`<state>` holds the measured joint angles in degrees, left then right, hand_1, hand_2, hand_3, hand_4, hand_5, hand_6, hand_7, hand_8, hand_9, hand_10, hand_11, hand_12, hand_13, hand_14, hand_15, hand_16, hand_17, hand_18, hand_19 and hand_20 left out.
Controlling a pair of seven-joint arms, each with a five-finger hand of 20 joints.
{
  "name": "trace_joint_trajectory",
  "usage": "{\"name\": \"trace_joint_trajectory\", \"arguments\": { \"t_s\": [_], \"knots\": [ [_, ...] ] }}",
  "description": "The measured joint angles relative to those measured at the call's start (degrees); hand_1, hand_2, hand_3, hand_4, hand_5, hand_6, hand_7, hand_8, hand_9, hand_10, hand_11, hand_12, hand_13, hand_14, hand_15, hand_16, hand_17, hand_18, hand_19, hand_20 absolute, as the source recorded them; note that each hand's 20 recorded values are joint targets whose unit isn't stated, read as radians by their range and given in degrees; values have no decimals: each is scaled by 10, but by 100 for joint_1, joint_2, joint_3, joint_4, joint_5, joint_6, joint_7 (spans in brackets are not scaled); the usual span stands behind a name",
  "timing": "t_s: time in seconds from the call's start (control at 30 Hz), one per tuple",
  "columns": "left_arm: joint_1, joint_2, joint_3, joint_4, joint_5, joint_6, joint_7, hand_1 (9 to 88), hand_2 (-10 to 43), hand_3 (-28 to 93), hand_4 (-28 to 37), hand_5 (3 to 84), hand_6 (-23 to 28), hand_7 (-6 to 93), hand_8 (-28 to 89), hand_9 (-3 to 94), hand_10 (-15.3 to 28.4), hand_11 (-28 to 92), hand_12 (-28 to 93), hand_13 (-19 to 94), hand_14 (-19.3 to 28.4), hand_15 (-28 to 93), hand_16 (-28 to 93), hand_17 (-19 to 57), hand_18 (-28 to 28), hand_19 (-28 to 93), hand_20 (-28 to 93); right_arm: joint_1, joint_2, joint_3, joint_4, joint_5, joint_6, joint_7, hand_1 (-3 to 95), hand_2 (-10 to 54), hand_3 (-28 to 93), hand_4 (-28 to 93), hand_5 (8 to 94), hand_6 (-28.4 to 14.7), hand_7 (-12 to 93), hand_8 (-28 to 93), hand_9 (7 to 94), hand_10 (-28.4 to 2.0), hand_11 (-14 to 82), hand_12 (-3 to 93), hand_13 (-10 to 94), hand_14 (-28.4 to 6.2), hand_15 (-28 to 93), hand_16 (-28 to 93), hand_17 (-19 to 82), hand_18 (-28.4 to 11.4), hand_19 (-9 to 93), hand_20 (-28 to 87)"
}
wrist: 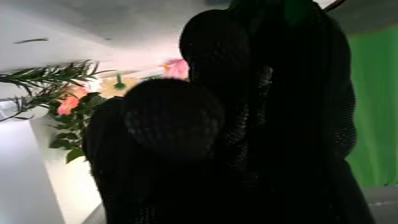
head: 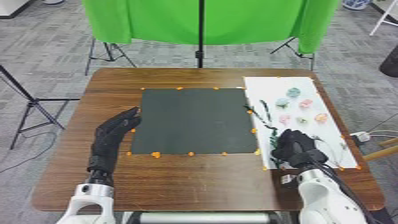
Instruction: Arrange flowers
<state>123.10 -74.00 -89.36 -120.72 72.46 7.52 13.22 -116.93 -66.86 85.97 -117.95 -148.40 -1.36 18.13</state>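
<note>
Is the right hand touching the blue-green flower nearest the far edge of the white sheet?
Apart. The head view shows bare white sheet and other flowers between the right hand and that blue-green flower.

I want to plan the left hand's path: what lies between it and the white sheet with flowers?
In the head view, a dark mat, with orange pieces along its edges, lies between the left hand and the white sheet.

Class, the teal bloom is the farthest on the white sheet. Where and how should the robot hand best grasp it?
I'd pinch the teal bloom by its left and right sides, coming down from above. It looks small and rounded, and a pale blue bloom and a pink bloom lie on its near side, so a low approach from there might nudge them.
</note>
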Motion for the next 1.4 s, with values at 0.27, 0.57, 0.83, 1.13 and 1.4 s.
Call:
{"name": "trace_joint_trajectory", "arguments": {
  "t_s": [0.27,0.57,0.83,1.13,1.4],
  "knots": [
    [-5,67,-74,3,-107,7,1,293,-19,621,-187,488,38,133,-58,455,137,218,158,356,160,169,30,61,129,89,217,19,121,-3,73,161,850,-120,543,-95,571,30,768,2,400,262,893,-103,417,308,937,-13,612,271,699,-85,932,491],
    [-30,262,-114,67,-346,14,2,292,-18,623,-190,489,39,132,-58,455,136,218,158,356,161,169,30,61,129,89,216,409,233,-273,-112,377,706,-104,506,-95,542,36,741,-11,339,238,862,-116,365,320,932,-14,561,323,677,-81,932,493],
    [-35,281,-127,83,-355,17,2,291,-19,624,-187,488,38,132,-59,454,137,218,158,355,161,168,30,61,129,89,215,351,256,-97,-501,-351,-427,559,369,-95,551,-79,728,-53,193,-50,825,-139,316,261,916,-26,546,330,666,-77,932,478],
    [-33,281,-127,83,-351,15,-7,293,-20,621,-187,488,38,131,-58,453,137,216,158,354,161,166,30,60,129,88,215,216,259,-29,-366,-209,-756,633,367,-95,513,-112,750,-64,173,-47,853,-148,282,241,929,-23,525,320,685,-60,930,425],
    [-19,270,-141,71,-341,1,-115,294,-18,618,-187,488,38,132,-58,453,137,215,157,355,160,167,31,60,129,89,215,208,180,-108,-128,-319,-644,620,433,-95,497,-107,763,-64,188,-41,869,-148,296,244,937,-22,511,314,703,-48,922,387]
  ]
}}
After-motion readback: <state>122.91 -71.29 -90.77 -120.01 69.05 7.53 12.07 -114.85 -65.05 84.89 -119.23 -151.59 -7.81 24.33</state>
